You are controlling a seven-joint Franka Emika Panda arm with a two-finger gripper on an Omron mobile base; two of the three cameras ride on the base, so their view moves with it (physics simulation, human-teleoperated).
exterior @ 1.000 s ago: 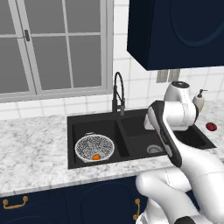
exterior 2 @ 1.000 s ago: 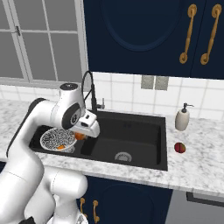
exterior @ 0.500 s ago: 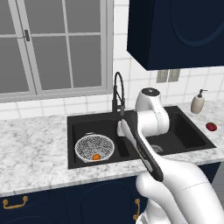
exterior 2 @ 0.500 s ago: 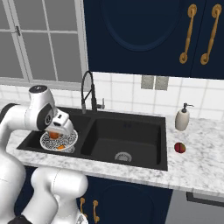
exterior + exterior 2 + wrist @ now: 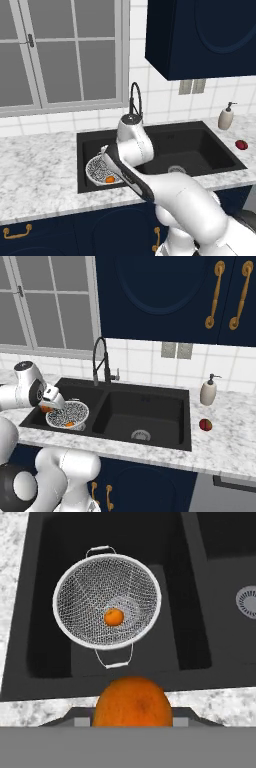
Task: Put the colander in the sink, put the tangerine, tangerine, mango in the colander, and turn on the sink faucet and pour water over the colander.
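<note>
- The colander (image 5: 107, 601) sits in the left basin of the sink (image 5: 150, 401), upper centre of the hand view, with a wire handle at its top and bottom edges.
- One small tangerine (image 5: 114, 617) lies at the bottom of the mesh bowl, a little right of its middle; it shows as an orange spot in the left base view too (image 5: 109, 179).
- A second tangerine (image 5: 132, 702) fills the lower centre of the hand view, held between the jaws, which are closed on it; the gripper (image 5: 50, 402) hangs at the left of the right base view, above the colander's left rim (image 5: 67, 413).
- In the hand view the held fruit lies below the colander's near handle, over the front edge of the sink and the marble surface (image 5: 225, 709).
- The mango (image 5: 205, 425) rests on the surface right of the sink, just in front of the beige soap dispenser (image 5: 208, 391).
- The sink faucet (image 5: 101, 362) stands behind the divider between the basins.
- The right basin holds a silver drain (image 5: 141, 434).
</note>
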